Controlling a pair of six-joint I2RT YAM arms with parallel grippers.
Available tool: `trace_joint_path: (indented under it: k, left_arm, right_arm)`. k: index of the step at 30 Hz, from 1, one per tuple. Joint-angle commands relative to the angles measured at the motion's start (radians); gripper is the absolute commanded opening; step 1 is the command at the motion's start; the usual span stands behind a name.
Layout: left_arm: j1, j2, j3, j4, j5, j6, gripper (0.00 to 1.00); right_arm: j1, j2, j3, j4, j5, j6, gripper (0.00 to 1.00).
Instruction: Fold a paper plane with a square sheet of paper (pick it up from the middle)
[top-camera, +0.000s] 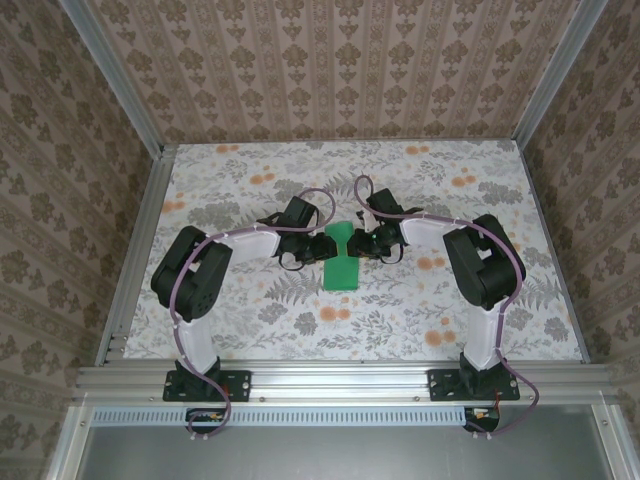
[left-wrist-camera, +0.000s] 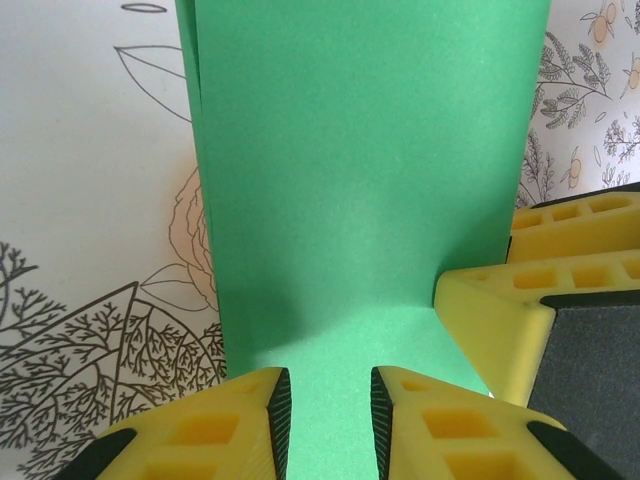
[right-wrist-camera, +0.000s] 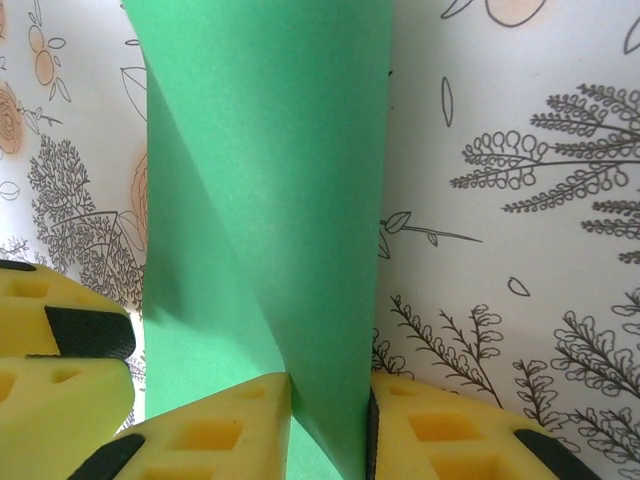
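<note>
No lettering, label, brand, number or sign can be read anywhere in this scene. The green paper (top-camera: 340, 264) is plain and unprinted. The table cover (top-camera: 250, 305) carries only leaves and orange blossoms, and the walls (top-camera: 330, 70) only a repeating floral stripe.
</note>
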Motion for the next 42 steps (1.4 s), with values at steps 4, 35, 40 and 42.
trace_joint_path:
  k: [4,35,40,42]
  left_arm:
    - [0.009,-0.026,0.005,0.001,-0.038,0.005,0.3]
    - [0.013,-0.026,-0.006,0.066,-0.032,-0.036,0.3]
    - [0.013,-0.009,0.011,0.05,-0.023,-0.028,0.31]
    - [0.013,-0.003,0.015,0.043,-0.02,-0.024,0.3]
  right_arm:
    - [-0.01,0.041,0.003,-0.044,0.002,-0.077,0.26]
    - [-0.011,0.114,0.06,-0.137,0.046,-0.146,0.25]
    - [-0.011,0.114,0.06,-0.145,0.05,-0.179,0.26]
    - [-0.011,0.113,0.057,-0.144,0.053,-0.188,0.26]
